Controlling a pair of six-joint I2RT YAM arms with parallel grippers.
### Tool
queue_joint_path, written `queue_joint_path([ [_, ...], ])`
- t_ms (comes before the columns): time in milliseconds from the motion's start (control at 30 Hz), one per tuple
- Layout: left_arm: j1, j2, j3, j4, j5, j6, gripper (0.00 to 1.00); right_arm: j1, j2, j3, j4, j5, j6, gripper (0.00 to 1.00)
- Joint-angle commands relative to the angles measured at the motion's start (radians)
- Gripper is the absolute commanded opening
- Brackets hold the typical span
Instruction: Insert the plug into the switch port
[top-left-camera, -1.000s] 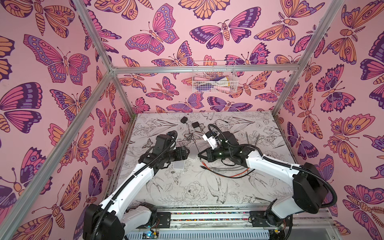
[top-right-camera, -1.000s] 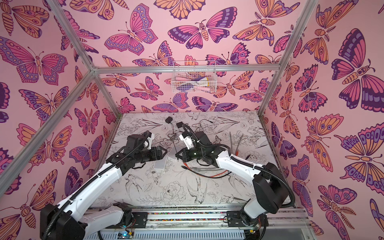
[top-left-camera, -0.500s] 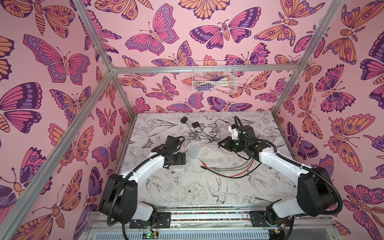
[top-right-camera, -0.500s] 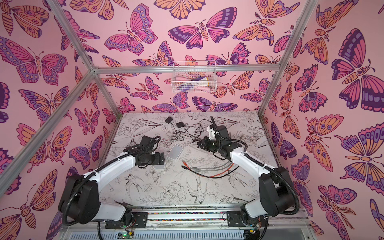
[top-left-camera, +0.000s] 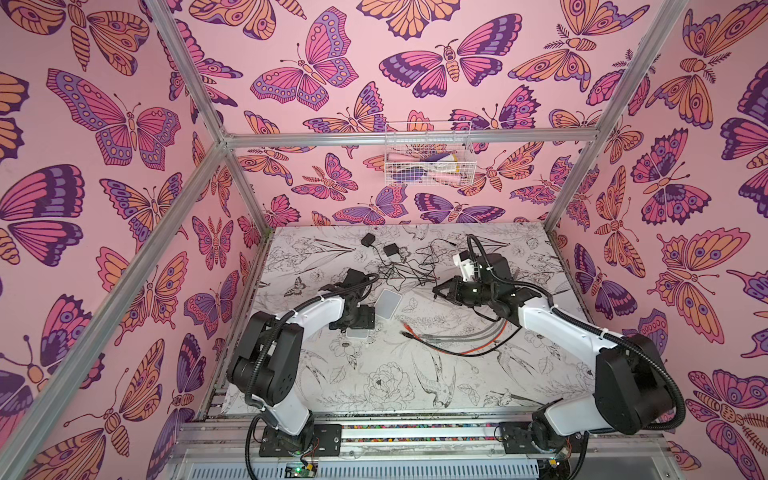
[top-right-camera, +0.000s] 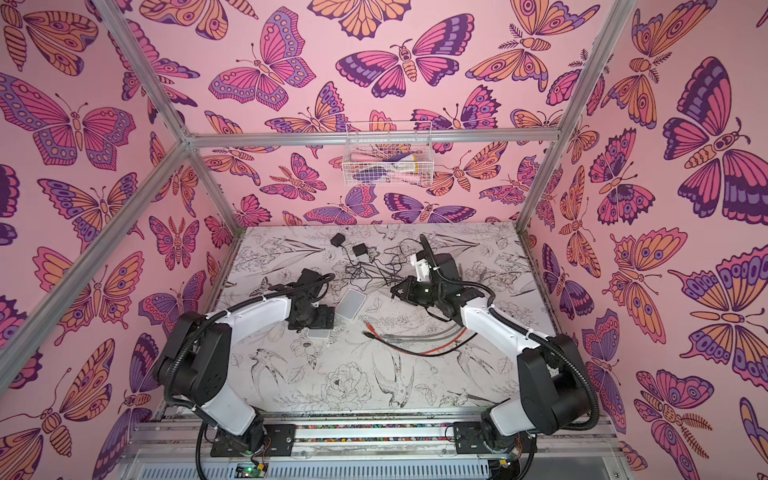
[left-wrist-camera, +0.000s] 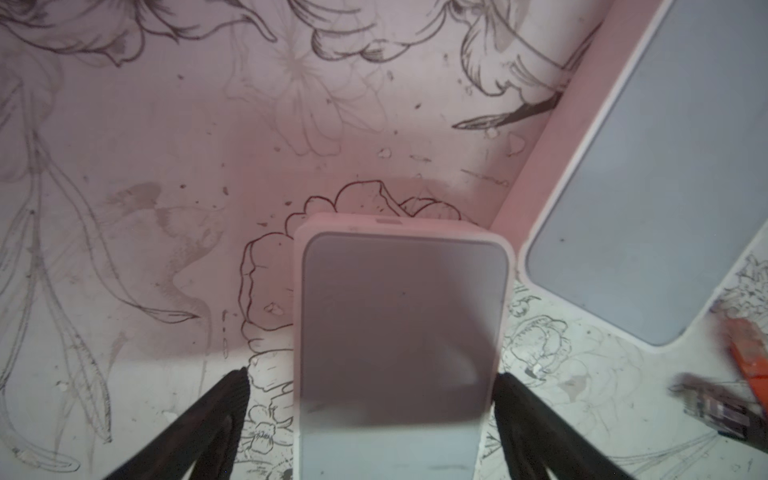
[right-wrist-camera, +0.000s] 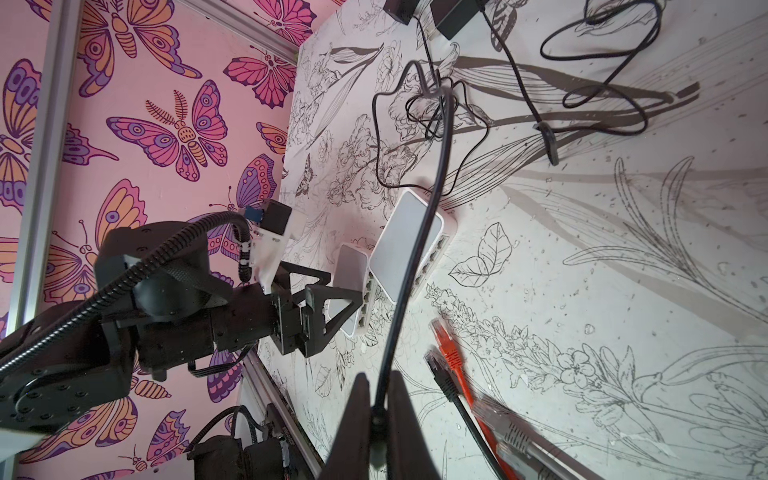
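Observation:
A small white switch (left-wrist-camera: 399, 311) lies flat on the table between the fingers of my left gripper (left-wrist-camera: 372, 375), which is open. One finger is clear of it and the other stands at its edge. Both top views show the left gripper (top-left-camera: 357, 326) (top-right-camera: 319, 328) low over this switch. The switch's row of ports (right-wrist-camera: 368, 299) faces the right arm. My right gripper (right-wrist-camera: 377, 378) (top-left-camera: 436, 293) is shut on the plug end of a thin black cable (right-wrist-camera: 432, 187), held above the table to the right of the switches. The plug itself is mostly hidden between the fingers.
A second, larger white switch (top-left-camera: 388, 298) (left-wrist-camera: 644, 187) lies beside the first. Orange, black and grey network cables (top-left-camera: 457, 336) lie in front of the right gripper. Two black power adapters (top-left-camera: 368, 240) with tangled leads sit at the back. A wire basket (top-left-camera: 428, 158) hangs on the rear wall.
The left arm has folded down and back, and its jaws have widened around the small switch. The right gripper has moved right, away from the switches, with the cable still in it.

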Motion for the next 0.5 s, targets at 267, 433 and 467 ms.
queue_joint_path([
  [267, -0.041, 0.113, 0.010, -0.005, -0.013, 0.021, 0.59, 0.002, -0.055, -0.024, 0.046, -0.012, 0.021, 0.00],
  [433, -0.041, 0.047, -0.031, 0.027, 0.006, 0.018, 0.21, 0.002, -0.099, -0.033, 0.033, -0.014, 0.016, 0.00],
  [467, -0.042, 0.015, -0.038, 0.028, 0.007, 0.019, 0.18, 0.002, -0.107, -0.033, 0.025, -0.019, 0.011, 0.00],
])
